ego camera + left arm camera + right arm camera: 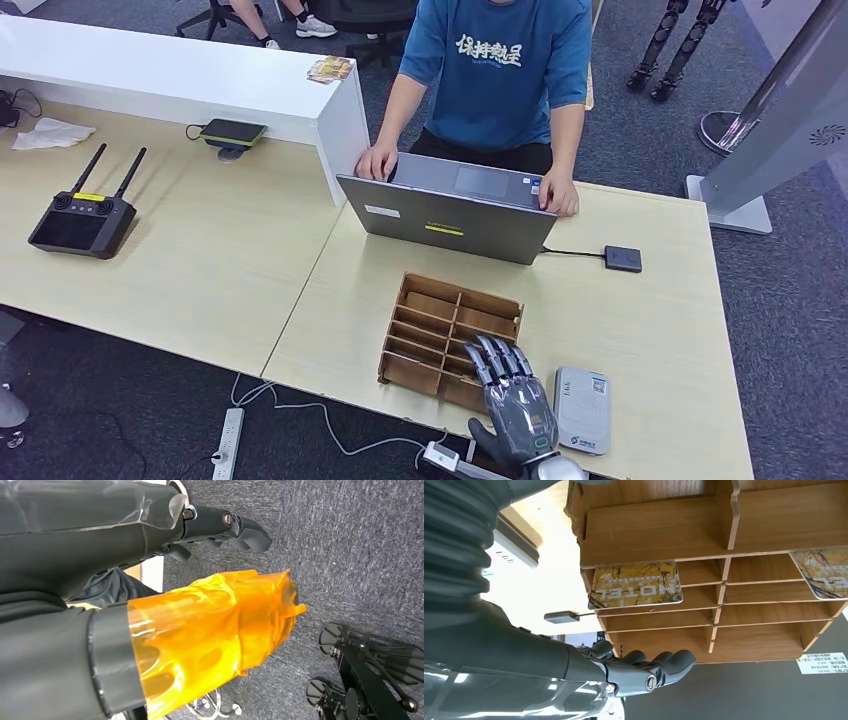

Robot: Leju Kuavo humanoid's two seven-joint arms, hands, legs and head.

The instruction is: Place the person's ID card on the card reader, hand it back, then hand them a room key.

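Note:
A wooden card rack (pixel 450 338) with several slots stands on the desk in front of a grey laptop (pixel 448 212). My right hand (pixel 512 398) reaches over the rack's near right corner with its fingers stretched out and apart, holding nothing. In the right wrist view, two room key cards marked HOTEL (pixel 636 585) (pixel 821 572) lie in the rack's slots, and my right hand (pixel 574 670) hovers a little off the rack (pixel 659 530). A grey-white card reader (pixel 582 410) lies just right of this hand. My left hand (pixel 165 595) hangs over the carpet, holding nothing.
A person in a blue shirt (pixel 500 70) stands behind the desk, both hands on the laptop. A black box (pixel 622 258) on a cable lies right of the laptop. A yellowish card (pixel 330 68) lies on the white counter (pixel 200 80). A black remote controller (pixel 82 220) rests far left.

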